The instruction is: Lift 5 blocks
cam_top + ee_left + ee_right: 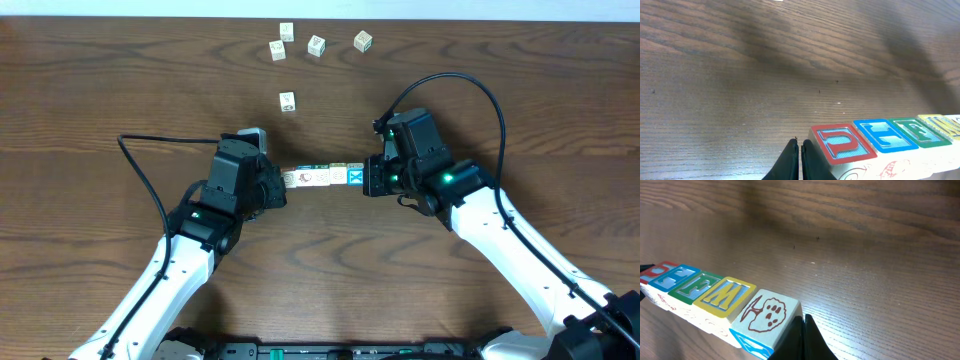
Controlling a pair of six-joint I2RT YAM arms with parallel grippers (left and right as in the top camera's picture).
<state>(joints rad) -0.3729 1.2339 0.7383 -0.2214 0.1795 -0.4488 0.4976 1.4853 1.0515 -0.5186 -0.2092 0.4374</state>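
Five blocks point(322, 176) form one straight row at the table's middle, squeezed end to end between my two grippers. My left gripper point(283, 184) is shut, and its closed tips point(800, 146) press the red-letter end block point(842, 144). My right gripper point(366, 180) is also shut, tips point(802, 321) against the block with a brown tree print point(767, 312), whose side shows the blue X point(354, 176). Blue point(670, 276), green point(692, 286) and yellow point(725, 296) letter faces lie between the ends. The row hangs well above the wood, with shadow beneath it.
Several other whitish cubes lie at the table's far side: a cluster point(316, 45) near the back edge and a single one point(287, 100) closer in. A black cable point(150, 175) trails left of the left arm, and another loops over the right arm point(470, 85).
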